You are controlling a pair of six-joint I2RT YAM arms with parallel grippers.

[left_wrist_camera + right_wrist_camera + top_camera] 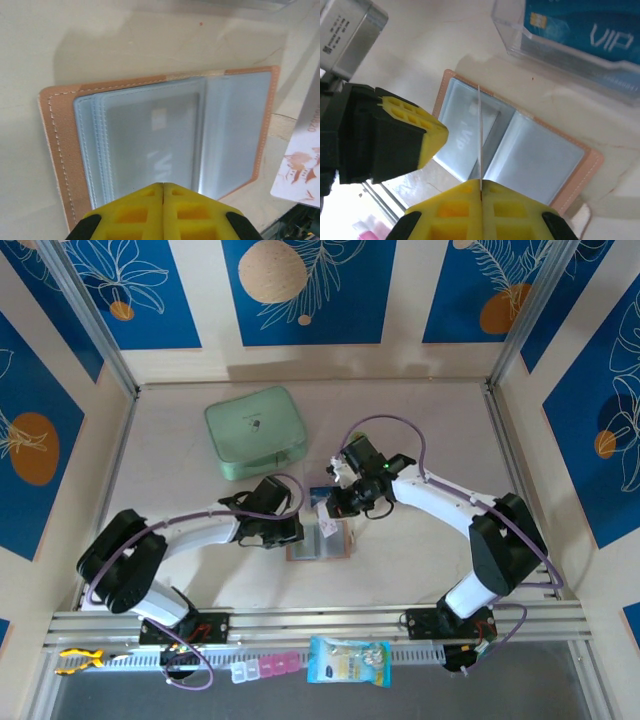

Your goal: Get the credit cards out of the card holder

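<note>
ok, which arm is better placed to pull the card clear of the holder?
Right. The right gripper is shut on a thin card seen edge-on, standing over the open card holder. The left gripper is shut at the holder's edge, hovering above it, so it is best used as the hold-down.

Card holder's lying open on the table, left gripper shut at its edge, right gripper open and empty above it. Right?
Not quite: the right gripper is shut on a credit card, seen edge-on in the right wrist view. The card holder does lie open, left gripper shut at its edge.
</note>
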